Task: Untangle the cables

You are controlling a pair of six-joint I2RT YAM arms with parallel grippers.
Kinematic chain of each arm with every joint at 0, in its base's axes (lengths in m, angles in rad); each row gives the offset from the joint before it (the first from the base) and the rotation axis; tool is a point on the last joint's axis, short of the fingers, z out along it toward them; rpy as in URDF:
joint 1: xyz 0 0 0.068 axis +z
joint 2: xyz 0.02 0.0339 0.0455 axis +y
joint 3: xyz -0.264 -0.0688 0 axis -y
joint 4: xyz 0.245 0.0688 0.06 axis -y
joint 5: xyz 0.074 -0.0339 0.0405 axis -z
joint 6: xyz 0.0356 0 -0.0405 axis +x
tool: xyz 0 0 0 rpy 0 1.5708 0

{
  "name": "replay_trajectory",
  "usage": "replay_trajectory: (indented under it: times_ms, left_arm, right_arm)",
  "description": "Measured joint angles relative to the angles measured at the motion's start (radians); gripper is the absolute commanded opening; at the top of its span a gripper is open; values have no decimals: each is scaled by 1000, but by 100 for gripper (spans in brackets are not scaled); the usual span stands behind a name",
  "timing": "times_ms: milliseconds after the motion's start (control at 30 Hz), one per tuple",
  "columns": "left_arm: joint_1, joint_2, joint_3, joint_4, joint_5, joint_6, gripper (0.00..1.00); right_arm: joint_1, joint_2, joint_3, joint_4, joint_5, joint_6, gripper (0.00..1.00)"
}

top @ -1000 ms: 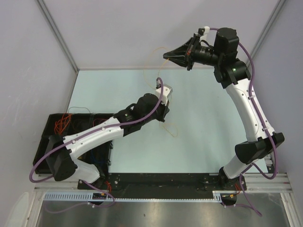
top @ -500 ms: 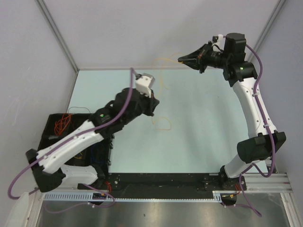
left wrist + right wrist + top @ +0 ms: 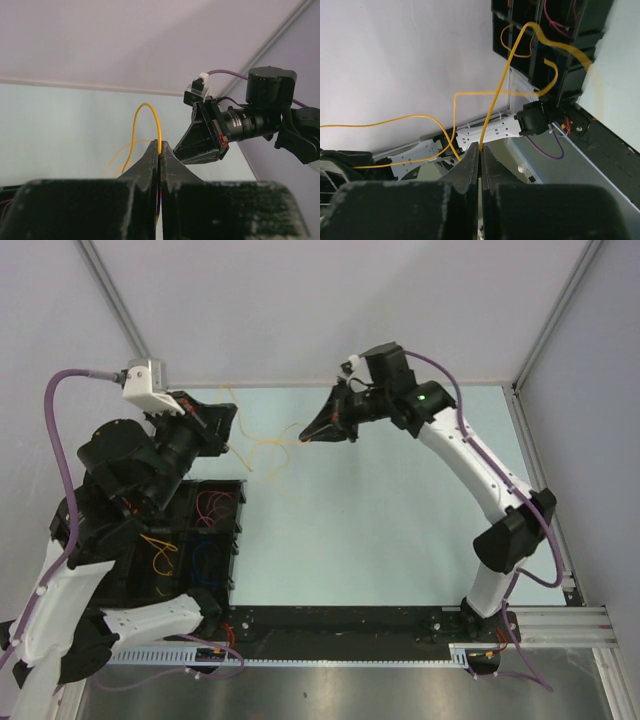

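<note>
Where your yellow cable [image 3: 262,444] hangs: in loose curls above the table [image 3: 400,530], strung between both grippers.
Left gripper [image 3: 159,148]: clenched on your yellow cable, with a loop arching above its tips.
Right gripper [image 3: 480,149]: clenched on the same cable.
Other cables [image 3: 210,508]: red, orange and blue curls lying in the compartments of your black box [image 3: 238,540] at the table's left.
</note>
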Motion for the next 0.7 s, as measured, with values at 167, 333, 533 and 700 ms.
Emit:
replay_trajectory:
  times_ms: [167, 333, 533, 700]
  left_arm:
    - [3, -44, 2, -106, -102, -35, 0]
    - [3, -101, -21, -171, -174, -71, 0]
    - [4, -148, 0, -262, -274, -106, 0]
    - [4, -142, 38, -357, -335, -146, 0]
  right_arm:
    - [86, 98, 44, 70, -46, 11, 0]
    - [140, 190, 132, 200, -108, 53, 0]
    - [242, 345, 292, 345, -193, 122, 0]
    - [302, 438, 354, 402, -234, 181, 0]
